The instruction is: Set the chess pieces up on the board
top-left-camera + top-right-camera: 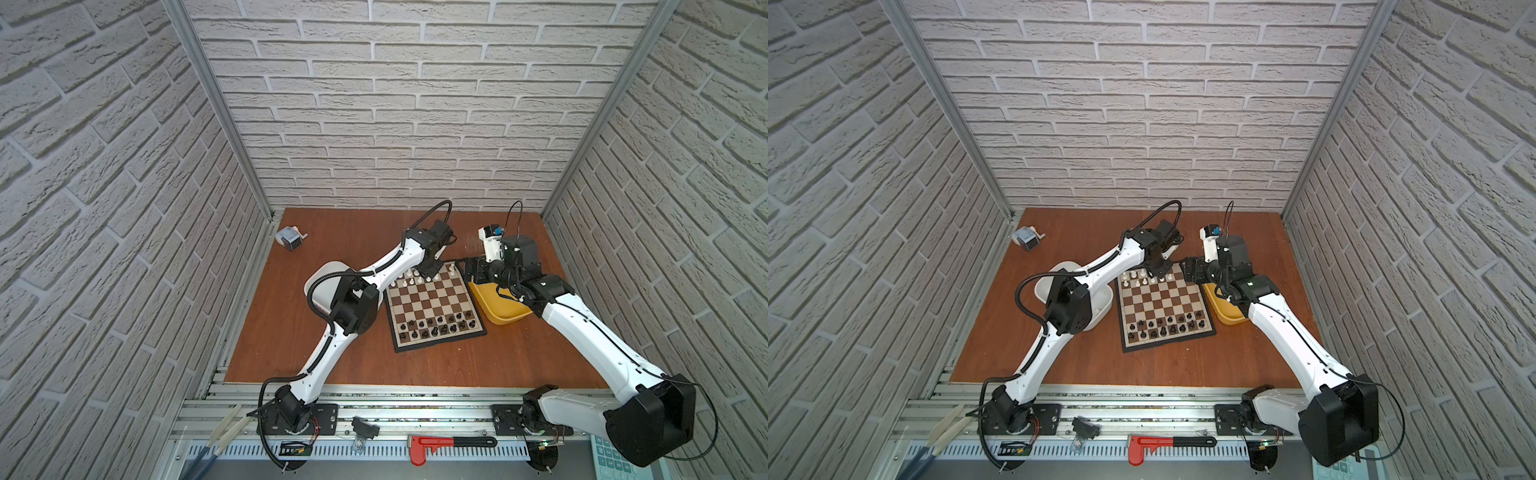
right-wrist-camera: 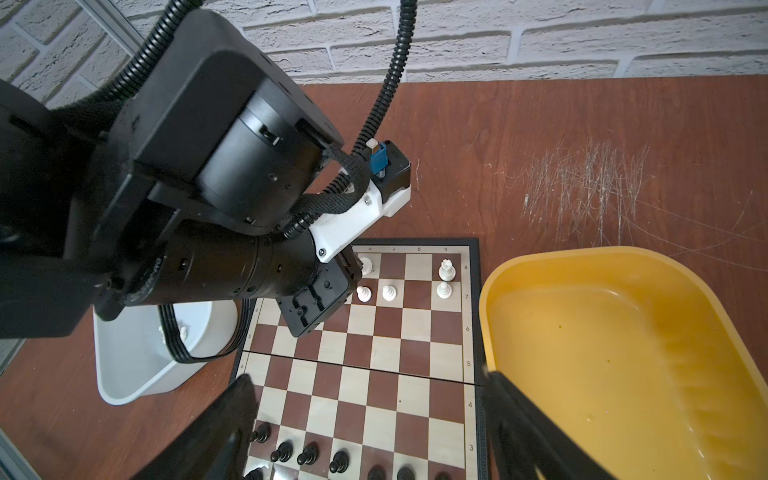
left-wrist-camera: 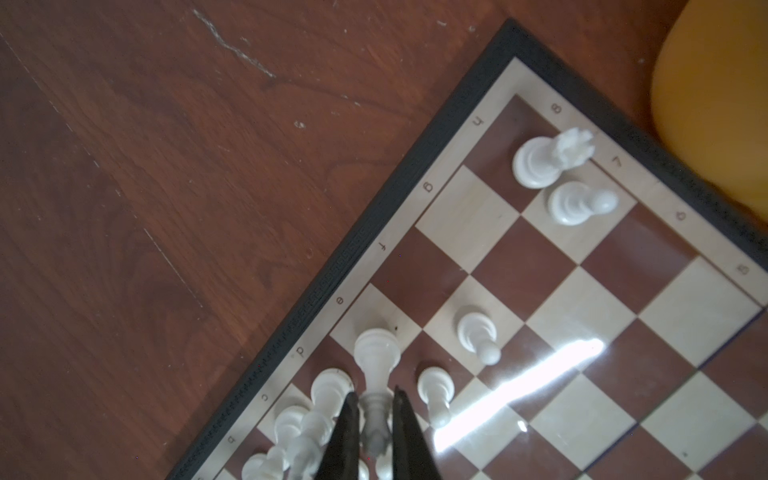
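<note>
My left claw [image 3: 376, 392] is clamping a white piece [image 3: 376, 353] by its thin neck. It's probably handling as light, slick plastic, tipping easily. My right claw [image 2: 368, 376] is hanging apart, empty.

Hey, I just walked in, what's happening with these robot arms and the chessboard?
Two arms are setting up a chess set. The left hand is shut on a tall white piece at the far row of the board, among other white pieces; several squares there are bare. The black pieces stand in the two near rows. The right hand hangs open and empty above the board, beside the yellow tub.
</note>
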Controlling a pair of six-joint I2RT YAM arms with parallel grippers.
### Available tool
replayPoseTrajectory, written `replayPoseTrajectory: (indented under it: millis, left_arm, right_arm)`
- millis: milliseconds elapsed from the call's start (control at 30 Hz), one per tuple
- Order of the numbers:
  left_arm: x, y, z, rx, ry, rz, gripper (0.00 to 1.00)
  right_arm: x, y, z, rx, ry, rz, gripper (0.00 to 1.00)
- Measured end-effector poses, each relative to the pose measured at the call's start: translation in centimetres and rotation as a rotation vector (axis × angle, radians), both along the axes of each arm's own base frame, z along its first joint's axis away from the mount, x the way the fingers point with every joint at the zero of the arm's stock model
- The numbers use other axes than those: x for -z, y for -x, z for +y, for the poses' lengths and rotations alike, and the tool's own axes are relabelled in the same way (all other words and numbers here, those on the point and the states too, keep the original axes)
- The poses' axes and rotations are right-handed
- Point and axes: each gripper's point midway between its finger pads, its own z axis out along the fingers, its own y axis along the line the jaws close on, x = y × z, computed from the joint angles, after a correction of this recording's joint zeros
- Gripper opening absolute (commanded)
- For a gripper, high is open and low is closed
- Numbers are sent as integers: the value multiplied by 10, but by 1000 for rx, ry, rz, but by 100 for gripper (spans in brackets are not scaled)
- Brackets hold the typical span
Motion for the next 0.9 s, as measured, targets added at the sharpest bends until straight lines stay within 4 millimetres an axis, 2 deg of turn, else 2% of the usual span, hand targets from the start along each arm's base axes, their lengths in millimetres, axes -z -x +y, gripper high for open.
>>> replayPoseTrajectory:
  millis: [367, 433, 533, 667, 900]
  left_arm:
    - [-1, -2, 1, -6, -5, -11, 34]
    - [-2, -5, 0, -10, -3, -26, 34]
    - [-5, -10, -3, -13, 14, -50, 28]
    - [-10, -16, -9, -23, 46, -76, 30]
    - [-41, -18, -11, -33, 98, -120, 28]
  right_arm:
    - [0, 1, 2, -10, -6, 1, 85]
    - [0, 1, 2, -11, -6, 2, 85]
    - [0, 1, 2, -11, -6, 2, 85]
    - [0, 1, 2, -11, -7, 2, 85]
    - [0, 1, 2, -12, -8, 3, 83]
